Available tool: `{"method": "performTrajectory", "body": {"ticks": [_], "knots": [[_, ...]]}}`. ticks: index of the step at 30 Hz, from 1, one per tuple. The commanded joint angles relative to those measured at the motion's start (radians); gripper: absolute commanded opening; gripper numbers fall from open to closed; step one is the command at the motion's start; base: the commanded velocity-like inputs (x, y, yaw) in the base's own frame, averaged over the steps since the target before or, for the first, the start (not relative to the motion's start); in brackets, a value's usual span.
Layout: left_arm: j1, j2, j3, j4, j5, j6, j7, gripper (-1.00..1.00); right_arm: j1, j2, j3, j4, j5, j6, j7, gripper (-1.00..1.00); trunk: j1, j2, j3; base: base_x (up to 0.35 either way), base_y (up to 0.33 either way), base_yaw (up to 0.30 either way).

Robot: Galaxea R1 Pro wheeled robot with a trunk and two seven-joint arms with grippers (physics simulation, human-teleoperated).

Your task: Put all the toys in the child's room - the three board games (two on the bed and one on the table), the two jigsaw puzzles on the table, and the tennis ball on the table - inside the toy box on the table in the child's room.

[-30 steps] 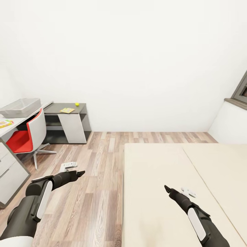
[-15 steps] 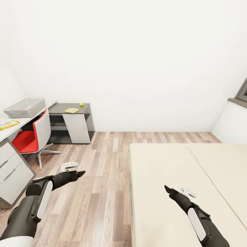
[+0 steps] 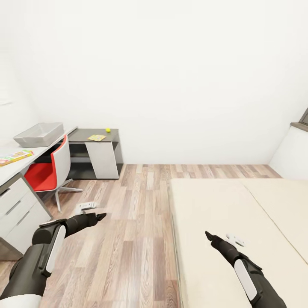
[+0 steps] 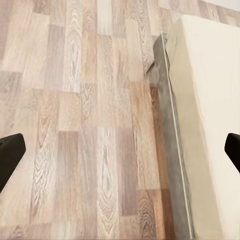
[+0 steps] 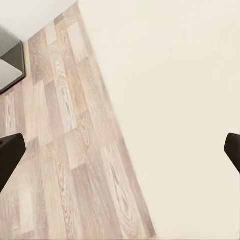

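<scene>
At upper left of the head view, toy box (image 3: 39,134) resting on the pale table (image 3: 10,164); contents not discernible through its translucent grey walls. Just below it at the left edge, a long colourful board game (image 3: 15,157) flat on the tabletop. Farther right, on the lower dark grey section, one jigsaw puzzle (image 3: 96,137) and, near it, the tennis ball (image 3: 108,130). Red-and-white swivel chair (image 3: 48,172) tucked between the two sections. At lower right, cream bed (image 3: 239,222), bare where visible.

Left gripper (image 3: 92,211) over the plank floor (image 3: 128,239), right gripper (image 3: 231,238) over the bed; both with jaws spread wide, holding nothing.

Against a second ago: whole scene slid rightward in frame, camera turned, desk more exposed; arms posed alike.
</scene>
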Motion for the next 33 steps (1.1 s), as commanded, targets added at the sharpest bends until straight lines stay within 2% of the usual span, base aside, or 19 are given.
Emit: {"method": "performTrajectory", "body": {"ticks": [1, 28, 33], "knots": [[-0.001, 0.000, 0.001, 0.000, 0.010, 0.008, 0.002, 1.00, -0.001, 0.001, -0.003, -0.001, -0.007, 0.007, 0.004, 1.00, 0.001, -0.002, -0.002, 0.000, 0.283, 0.000], [-0.001, 0.000, 0.001, 0.000, 0.010, 0.008, 0.002, 1.00, -0.001, 0.001, -0.004, -0.006, -0.008, 0.007, 0.008, 1.00, 0.001, -0.002, -0.002, 0.000, 0.283, 0.000], [-0.001, 0.000, 0.001, 0.000, 0.010, 0.008, 0.003, 1.00, -0.001, 0.001, -0.003, -0.004, -0.008, 0.007, 0.003, 1.00, 0.001, -0.002, -0.002, 0.000, 0.283, -0.107]]}}
